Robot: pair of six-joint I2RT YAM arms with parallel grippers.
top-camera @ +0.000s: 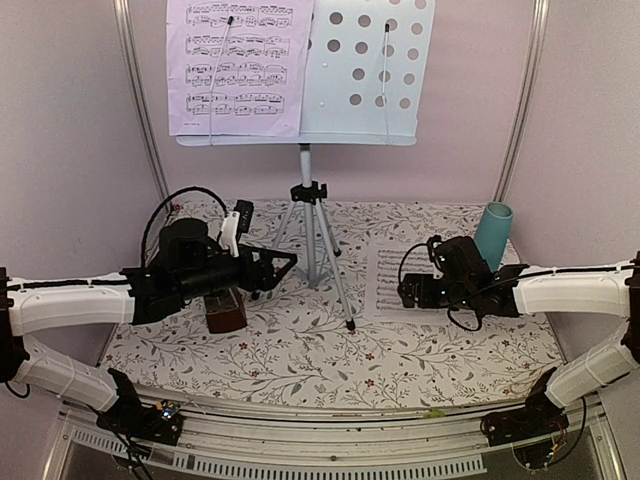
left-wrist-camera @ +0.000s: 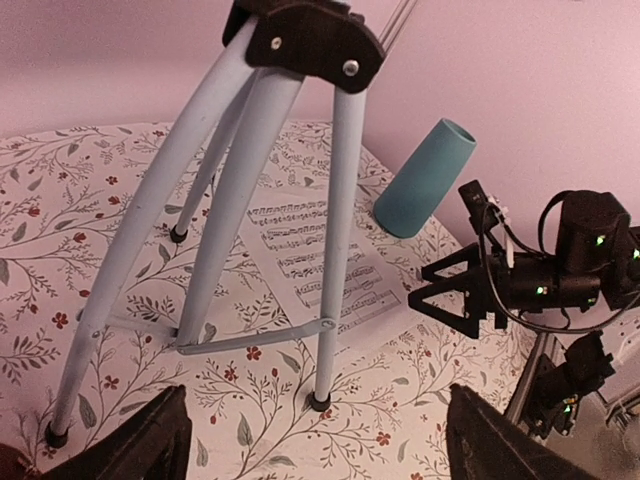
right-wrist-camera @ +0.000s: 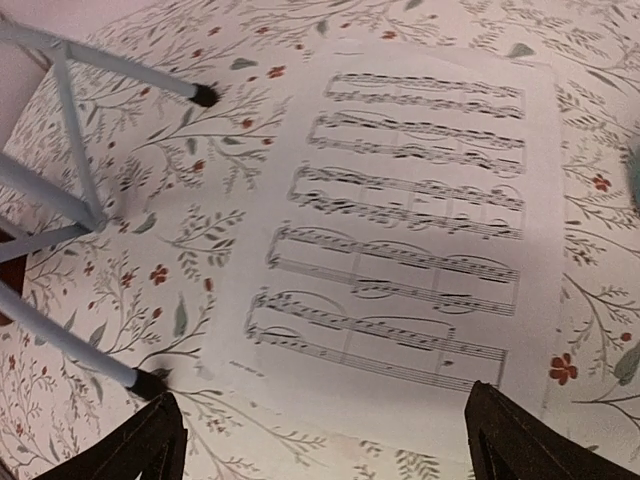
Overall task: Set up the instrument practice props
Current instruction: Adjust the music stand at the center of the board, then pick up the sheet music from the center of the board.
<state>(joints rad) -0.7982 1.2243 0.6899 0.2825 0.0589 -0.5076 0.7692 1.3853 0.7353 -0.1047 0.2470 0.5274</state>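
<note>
One music stand (top-camera: 360,70) rises between the two end effectors on three tripod legs (left-wrist-camera: 340,250). There are two sheet-music pages. The upper page (top-camera: 240,65) is on the stand's desk, high above and beyond the left end effector (top-camera: 283,272). The lower page (right-wrist-camera: 400,210) lies flat on the one flowered surface (top-camera: 300,360), directly under the right end effector (top-camera: 405,290). One metronome (top-camera: 226,312) sits just behind the left end effector, beneath its arm. One teal cup (top-camera: 493,232) stands behind the right end effector, on its far side. Two wire page-holders (top-camera: 386,70) cross the desk, one over the upper page and one over the bare perforated half.
</note>
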